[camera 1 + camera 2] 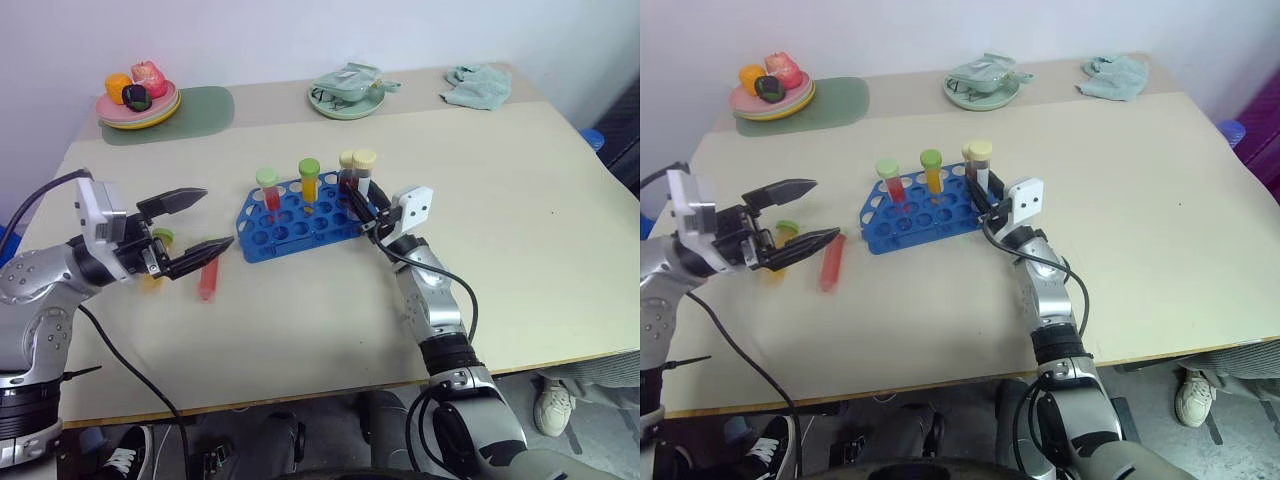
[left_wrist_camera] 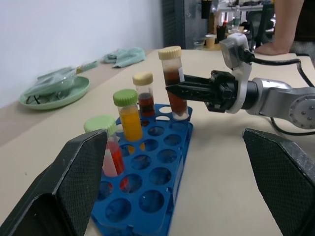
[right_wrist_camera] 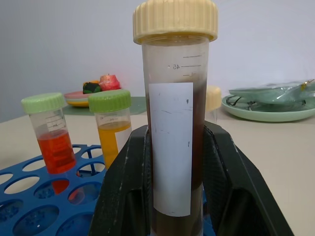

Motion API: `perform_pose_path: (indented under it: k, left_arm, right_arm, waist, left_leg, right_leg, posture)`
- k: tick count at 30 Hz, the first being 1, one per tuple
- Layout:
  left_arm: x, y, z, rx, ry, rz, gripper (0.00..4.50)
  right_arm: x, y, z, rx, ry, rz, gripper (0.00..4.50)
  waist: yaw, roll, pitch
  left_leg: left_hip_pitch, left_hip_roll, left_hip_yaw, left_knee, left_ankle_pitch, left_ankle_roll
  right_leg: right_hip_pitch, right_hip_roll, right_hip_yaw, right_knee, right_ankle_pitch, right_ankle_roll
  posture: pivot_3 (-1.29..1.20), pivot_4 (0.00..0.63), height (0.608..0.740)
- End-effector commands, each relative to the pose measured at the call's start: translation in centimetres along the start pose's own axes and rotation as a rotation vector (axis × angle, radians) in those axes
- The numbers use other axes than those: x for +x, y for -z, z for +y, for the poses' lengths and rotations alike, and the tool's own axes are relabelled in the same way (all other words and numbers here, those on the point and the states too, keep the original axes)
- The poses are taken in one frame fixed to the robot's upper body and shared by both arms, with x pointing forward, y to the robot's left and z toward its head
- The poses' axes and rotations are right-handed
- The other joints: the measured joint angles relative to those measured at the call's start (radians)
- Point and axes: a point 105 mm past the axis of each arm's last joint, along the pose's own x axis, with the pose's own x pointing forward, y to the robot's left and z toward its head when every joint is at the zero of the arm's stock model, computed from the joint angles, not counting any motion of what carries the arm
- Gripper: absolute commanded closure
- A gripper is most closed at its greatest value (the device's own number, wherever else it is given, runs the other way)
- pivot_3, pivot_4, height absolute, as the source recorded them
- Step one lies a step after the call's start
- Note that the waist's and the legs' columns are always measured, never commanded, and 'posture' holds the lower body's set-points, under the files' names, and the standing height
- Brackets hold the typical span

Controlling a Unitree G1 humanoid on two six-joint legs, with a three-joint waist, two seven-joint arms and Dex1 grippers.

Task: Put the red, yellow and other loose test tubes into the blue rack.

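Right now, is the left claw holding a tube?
No. The left claw hangs open above the table, with a red tube lying loose beneath it.

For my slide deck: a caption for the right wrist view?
Right end effector clamps a brown test tube upright over the blue rack.

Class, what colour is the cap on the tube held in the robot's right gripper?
Pale yellow cap on the brown-liquid tube; clearest in the right wrist view.

Glossy blue plastic rack catching light at frame centre, clear smooth plastic tubes wearing matt caps — one showing a white paper label, black textured gripper fingers looking matt, pale smooth tabletop, crumpled cloth lying upper right.
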Motion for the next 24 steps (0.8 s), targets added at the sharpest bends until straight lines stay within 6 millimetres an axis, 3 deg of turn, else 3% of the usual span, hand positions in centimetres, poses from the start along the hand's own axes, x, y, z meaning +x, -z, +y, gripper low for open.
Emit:
perform_pose_path:
  k: [1, 13, 24]
  left_arm:
    - [-0.3, -1.3, -0.1, 0.048, 0.0, -0.024, 0.0]
    - [-1.2, -0.8, 0.2, 0.049, -0.009, -0.017, 0.0]
    - [-1.5, -0.2, 0.5, 0.045, -0.012, -0.018, 0.0]
  right_arm:
    - [0.1, -0.1, 0.1, -0.03, -0.002, -0.009, 3.73]
    - [-0.2, 0.0, -1.9, -0.072, 0.041, 0.005, 3.73]
    - [0.5, -0.6, -0.1, -0.047, 0.008, -0.027, 3.73]
  waist:
    - [0.0, 0.0, 0.0]
    - [0.0, 0.0, 0.0]
    - [-0.001, 0.0, 0.0]
  left_leg:
    - [0.0, 0.0, 0.0, 0.0, 0.0, 0.0]
    - [0.0, 0.0, 0.0, 0.0, 0.0, 0.0]
    - [0.0, 0.001, 0.0, 0.0, 0.0, 0.0]
  right_leg:
    - [0.0, 0.0, 0.0, 0.0, 0.0, 0.0]
    - [0.0, 0.0, 0.0, 0.0, 0.0, 0.0]
    - [0.0, 0.0, 0.0, 0.0, 0.0, 0.0]
  posture:
    - [0.0, 0.15, 0.74]
    - [0.0, 0.15, 0.74]
    - [0.0, 0.15, 0.74]
